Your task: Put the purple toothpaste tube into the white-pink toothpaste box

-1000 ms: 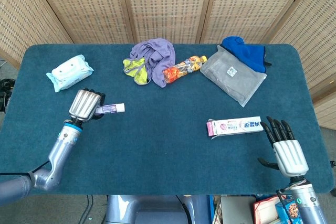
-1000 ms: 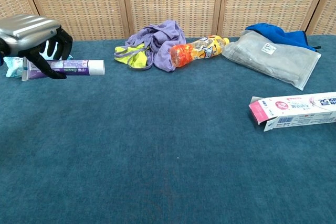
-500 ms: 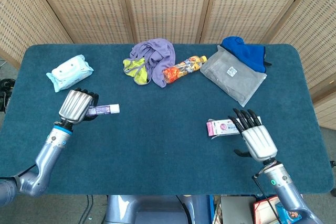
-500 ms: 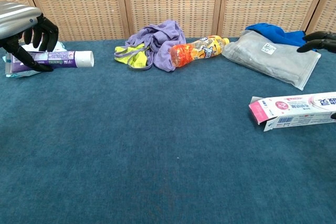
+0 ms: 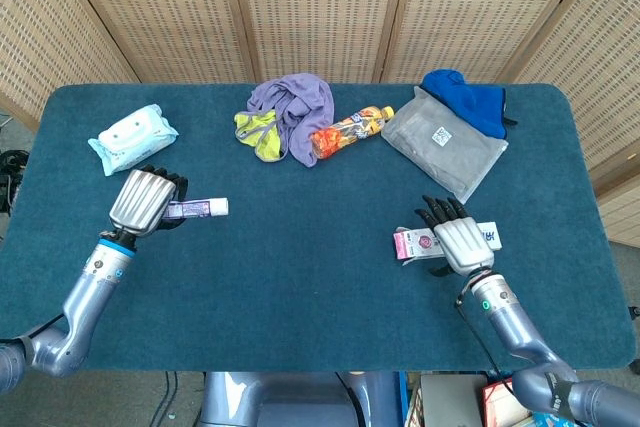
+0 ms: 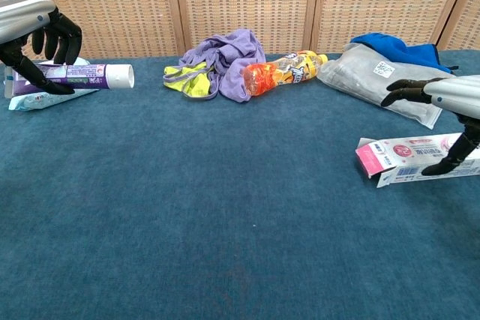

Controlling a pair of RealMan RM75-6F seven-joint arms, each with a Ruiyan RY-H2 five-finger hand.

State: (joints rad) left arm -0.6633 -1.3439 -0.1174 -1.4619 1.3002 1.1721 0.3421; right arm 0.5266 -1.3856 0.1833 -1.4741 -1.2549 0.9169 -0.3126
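The left hand (image 5: 146,201) holds the purple tube (image 5: 200,208) well above the blue worktop (image 5: 300,277), near the left edge. Its fingers (image 6: 61,34) wrap round the tube, and the white cap end sticks out to the right. The right hand (image 5: 452,240) is over the box (image 6: 409,157) on the right side. Its fingers (image 6: 405,89) stretch out above the box, with the thumb reaching down; it is not holding the box. The box's pink end faces the middle.
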